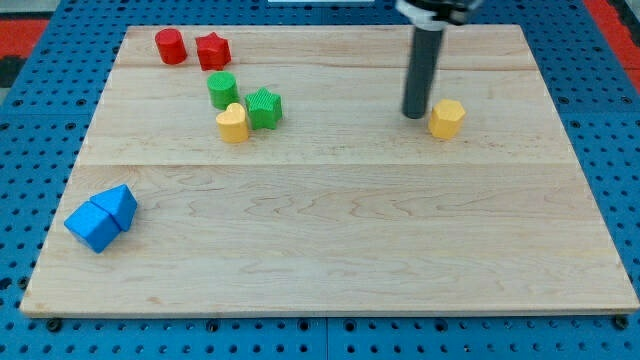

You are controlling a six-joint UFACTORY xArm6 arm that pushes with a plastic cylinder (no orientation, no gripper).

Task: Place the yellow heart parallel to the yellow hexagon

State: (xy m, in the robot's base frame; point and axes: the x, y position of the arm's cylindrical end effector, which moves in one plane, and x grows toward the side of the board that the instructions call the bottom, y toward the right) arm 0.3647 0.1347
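Note:
The yellow heart (232, 123) lies on the wooden board at the upper left of centre, touching a green star (264, 108) on its right and just below a green cylinder (222, 90). The yellow hexagon (447, 118) lies at the upper right of centre. My tip (414, 115) stands just to the left of the yellow hexagon, very close to it or touching it, and far to the right of the yellow heart.
A red cylinder (170, 46) and a red star (212, 51) sit near the board's top left. Two blue blocks (102, 217), touching each other, sit near the left edge. The wooden board (330, 240) rests on a blue pegboard surface.

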